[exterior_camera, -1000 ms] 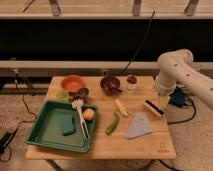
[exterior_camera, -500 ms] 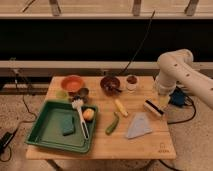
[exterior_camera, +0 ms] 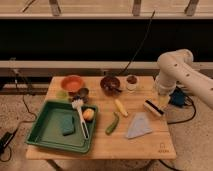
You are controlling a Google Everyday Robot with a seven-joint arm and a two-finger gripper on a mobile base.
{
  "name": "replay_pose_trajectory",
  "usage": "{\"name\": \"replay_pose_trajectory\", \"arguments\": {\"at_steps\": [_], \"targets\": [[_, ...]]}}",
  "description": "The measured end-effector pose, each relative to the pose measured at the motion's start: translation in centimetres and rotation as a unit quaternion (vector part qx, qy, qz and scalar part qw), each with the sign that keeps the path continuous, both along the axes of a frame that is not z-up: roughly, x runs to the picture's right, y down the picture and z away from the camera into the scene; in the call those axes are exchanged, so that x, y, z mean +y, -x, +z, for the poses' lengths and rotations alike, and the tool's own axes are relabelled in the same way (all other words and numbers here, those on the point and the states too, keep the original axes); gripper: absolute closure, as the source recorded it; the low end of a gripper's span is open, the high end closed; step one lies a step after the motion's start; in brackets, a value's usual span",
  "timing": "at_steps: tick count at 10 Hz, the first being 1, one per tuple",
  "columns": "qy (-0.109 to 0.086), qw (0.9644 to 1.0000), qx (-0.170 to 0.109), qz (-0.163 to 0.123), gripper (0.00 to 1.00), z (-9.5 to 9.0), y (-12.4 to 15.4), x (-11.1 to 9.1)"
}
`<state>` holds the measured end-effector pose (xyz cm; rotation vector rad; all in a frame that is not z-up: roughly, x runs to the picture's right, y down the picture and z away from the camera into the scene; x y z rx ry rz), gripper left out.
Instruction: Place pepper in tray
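Observation:
The pepper [exterior_camera: 112, 123], slim, curved and dark green, lies on the wooden table just right of the tray. The green tray [exterior_camera: 39, 131] sits at the front left and holds a green sponge [exterior_camera: 67, 125], a white brush [exterior_camera: 80, 118] and a small round orange-yellow fruit [exterior_camera: 88, 114]. My gripper [exterior_camera: 161, 102] hangs from the white arm at the table's right side, just above a black and white block [exterior_camera: 153, 107]. It is well to the right of the pepper and does not touch it.
An orange bowl [exterior_camera: 72, 82], a dark bowl [exterior_camera: 110, 84] and a small cup [exterior_camera: 132, 81] stand along the back. A yellow vegetable [exterior_camera: 120, 107] and a grey-blue cloth [exterior_camera: 139, 125] lie near the pepper. A blue object [exterior_camera: 177, 97] sits at the right edge.

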<state>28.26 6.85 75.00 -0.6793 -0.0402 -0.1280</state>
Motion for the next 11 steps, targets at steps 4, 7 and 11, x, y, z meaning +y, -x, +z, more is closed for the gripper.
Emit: {"name": "replay_pose_trajectory", "arguments": {"at_steps": [4,7,11], "targets": [[-0.004,0.9989,-0.03,-0.036,0.34,1.3,2.6,1.9],[-0.006,0.9945,-0.064,-0.082,0.34,3.7,8.6,4.3],[0.001,0.983,-0.11,-0.147,0.34,6.5,14.5,7.7]]}}
